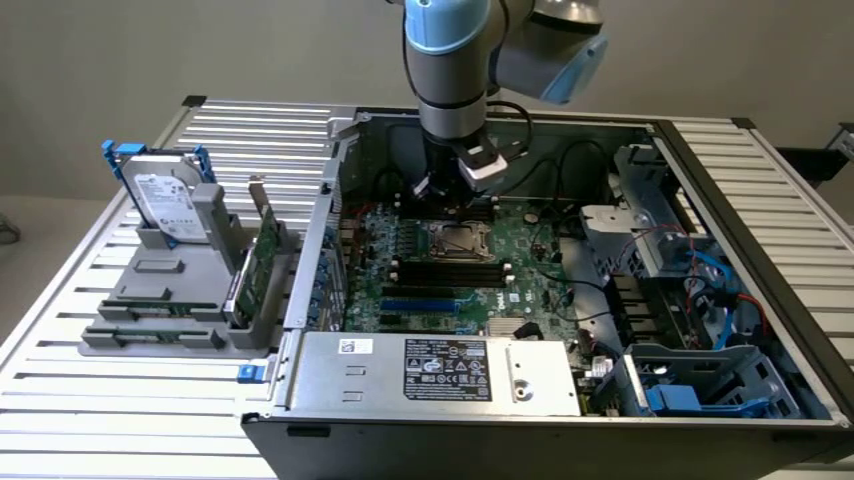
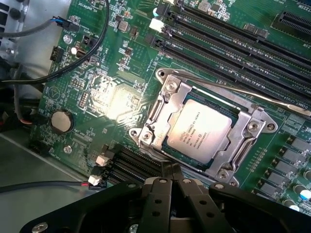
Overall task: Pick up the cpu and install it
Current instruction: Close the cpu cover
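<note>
cpu (image 1: 463,241) sits on the motherboard (image 1: 534,285) inside the open computer case (image 1: 534,440), exterior view, with the jaws just above it. Wrist view: cpu (image 2: 199,131) seated within the socket's metal frame (image 2: 160,109); jaws pressed together, empty

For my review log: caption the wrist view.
Shut black claw poised near the silver square cpu lying in its metal-framed socket on the green motherboard.

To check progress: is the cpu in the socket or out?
In: the cpu lies flat inside the socket's metal frame.
</note>
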### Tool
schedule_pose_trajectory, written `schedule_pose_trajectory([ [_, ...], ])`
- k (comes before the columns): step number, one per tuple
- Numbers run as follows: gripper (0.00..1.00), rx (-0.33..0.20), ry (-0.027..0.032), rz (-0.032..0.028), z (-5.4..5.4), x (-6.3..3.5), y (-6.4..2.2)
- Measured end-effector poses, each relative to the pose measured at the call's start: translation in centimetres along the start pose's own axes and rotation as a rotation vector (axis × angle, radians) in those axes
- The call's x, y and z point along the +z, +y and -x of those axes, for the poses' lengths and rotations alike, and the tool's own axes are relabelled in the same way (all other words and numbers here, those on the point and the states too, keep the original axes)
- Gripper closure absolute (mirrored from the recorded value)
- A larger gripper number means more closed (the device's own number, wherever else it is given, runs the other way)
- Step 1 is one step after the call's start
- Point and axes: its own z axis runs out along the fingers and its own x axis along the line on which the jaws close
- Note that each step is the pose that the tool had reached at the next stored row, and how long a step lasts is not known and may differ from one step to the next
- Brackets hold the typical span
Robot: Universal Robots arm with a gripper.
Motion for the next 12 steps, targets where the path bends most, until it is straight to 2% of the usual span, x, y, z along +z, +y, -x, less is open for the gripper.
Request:
schedule_pose_trajectory([
  [6, 0.89, -0.001, -0.0020, 0.0013, -0.06, -0.11, -0.08],
  [12, 0.89, 0.000, 0.0001, 0.0002, -0.15, -0.29, -0.22],
])
